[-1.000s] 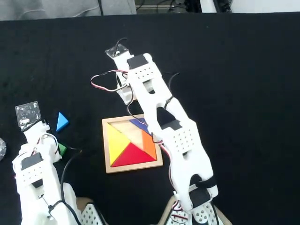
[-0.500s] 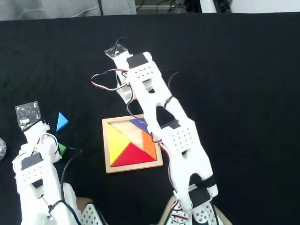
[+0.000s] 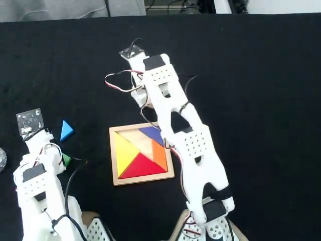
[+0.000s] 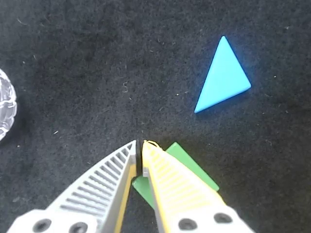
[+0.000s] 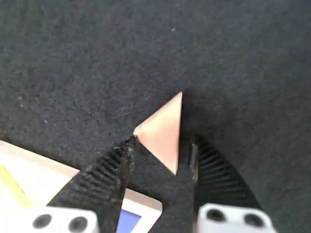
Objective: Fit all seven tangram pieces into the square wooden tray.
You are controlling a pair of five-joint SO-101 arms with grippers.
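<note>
The right gripper is spread above the surface, just beyond the tray corner, straddling a pink triangle. The left gripper, pressed together, sits near a blue triangle, seemingly touching a green piece.

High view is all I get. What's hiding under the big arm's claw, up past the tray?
Observer: A pale pink triangle. It lies on the black cloth between the right gripper's open fingers, just outside a corner of the wooden tray.
Operator: And the little arm's claw by the green bit, is it grabbing it?
Observer: No. The left gripper is shut with nothing between its fingers, and the green piece lies on the cloth beneath them.
</note>
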